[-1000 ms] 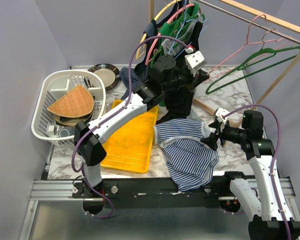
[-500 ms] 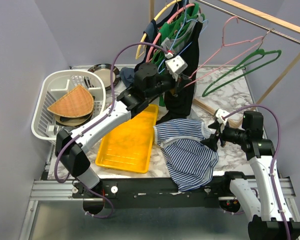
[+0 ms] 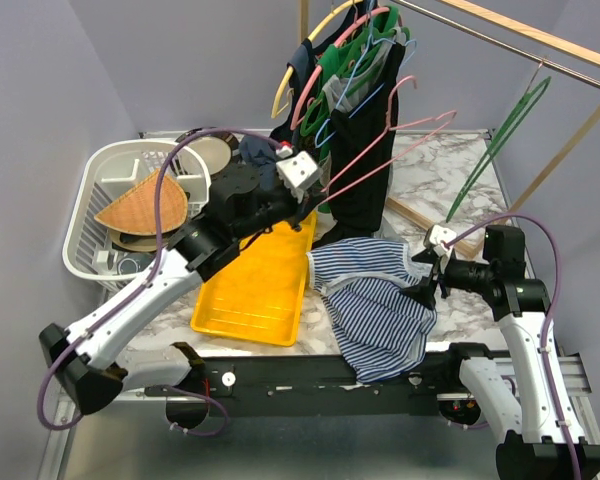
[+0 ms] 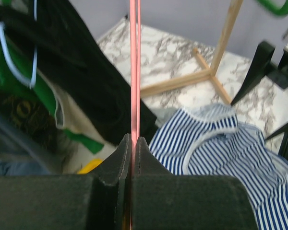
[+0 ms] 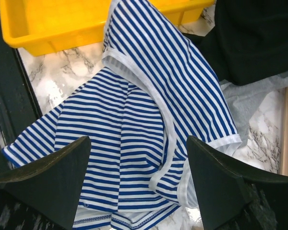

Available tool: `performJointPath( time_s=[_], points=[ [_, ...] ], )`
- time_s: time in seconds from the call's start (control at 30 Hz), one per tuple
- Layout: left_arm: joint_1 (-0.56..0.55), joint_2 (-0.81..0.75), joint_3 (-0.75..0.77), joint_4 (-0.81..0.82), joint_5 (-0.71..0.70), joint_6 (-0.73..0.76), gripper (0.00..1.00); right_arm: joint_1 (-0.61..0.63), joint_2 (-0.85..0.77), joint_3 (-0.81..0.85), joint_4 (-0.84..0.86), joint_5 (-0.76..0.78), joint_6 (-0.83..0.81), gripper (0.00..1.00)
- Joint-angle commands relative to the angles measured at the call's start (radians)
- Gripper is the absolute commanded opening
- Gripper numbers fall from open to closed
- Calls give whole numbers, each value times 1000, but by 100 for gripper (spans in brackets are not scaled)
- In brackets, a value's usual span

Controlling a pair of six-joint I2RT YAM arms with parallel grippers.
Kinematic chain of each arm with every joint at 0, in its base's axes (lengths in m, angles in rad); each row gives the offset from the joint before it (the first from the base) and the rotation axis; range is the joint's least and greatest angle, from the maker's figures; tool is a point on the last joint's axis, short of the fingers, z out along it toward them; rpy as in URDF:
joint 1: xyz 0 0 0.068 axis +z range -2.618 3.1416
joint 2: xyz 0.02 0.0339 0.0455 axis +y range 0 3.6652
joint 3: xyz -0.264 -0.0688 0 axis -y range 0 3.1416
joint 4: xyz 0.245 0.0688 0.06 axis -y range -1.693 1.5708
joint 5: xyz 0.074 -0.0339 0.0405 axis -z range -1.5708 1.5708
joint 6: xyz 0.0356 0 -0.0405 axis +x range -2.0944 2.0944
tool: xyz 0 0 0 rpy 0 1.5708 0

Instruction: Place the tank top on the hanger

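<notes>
The striped tank top lies crumpled on the marble table at the front, right of the yellow tray. It also shows in the left wrist view and the right wrist view. My left gripper is shut on the thin pale-pink hanger, which is off the rail and held in the air, slanting up to the right. In the left wrist view the pink wire runs straight up from the closed gripper. My right gripper is open and empty above the top's right edge, its jaws wide apart over the cloth.
A yellow tray lies left of the top. A white basket stands at the left. A long black garment and several hangers hang behind. A dark green hanger hangs on the metal rail. A wooden foot lies on the table.
My left arm has drawn back left and down with the pink hanger, taking it off the rail. The green hanger has swung edge-on. The right arm has not moved.
</notes>
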Motion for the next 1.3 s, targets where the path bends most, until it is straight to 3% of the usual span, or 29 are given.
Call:
performJointPath(
  time_s=[0.0, 0.23, 0.4, 0.53, 0.8, 1.0, 1.2, 1.27],
  points=[
    [8, -173, -102, -219, -52, 24, 0, -7, -4, 44, -114, -87, -114, 89],
    [8, -396, -207, -479, -13, -39, 0, -7, 5, 162, -283, -137, -261, 94],
    [8, -444, -224, -594, 46, -71, 0, -7, 7, 257, -413, -224, -398, 98],
    [8, -431, -223, -662, 110, -48, 0, -8, 27, 273, -429, -284, -409, 100],
    [-2, -404, -281, -567, 322, -23, 0, -7, 99, 282, -381, -334, -357, 100],
    [-53, -346, -307, -441, 379, -39, 0, -2, 156, 280, -360, -329, -326, 98],
    [-81, -292, -301, -354, 388, -85, 0, 32, 176, 218, -364, -329, -308, 89],
    [-88, -273, -297, -323, 391, -92, 0, 56, 176, 204, -358, -317, -299, 80]
  ],
)
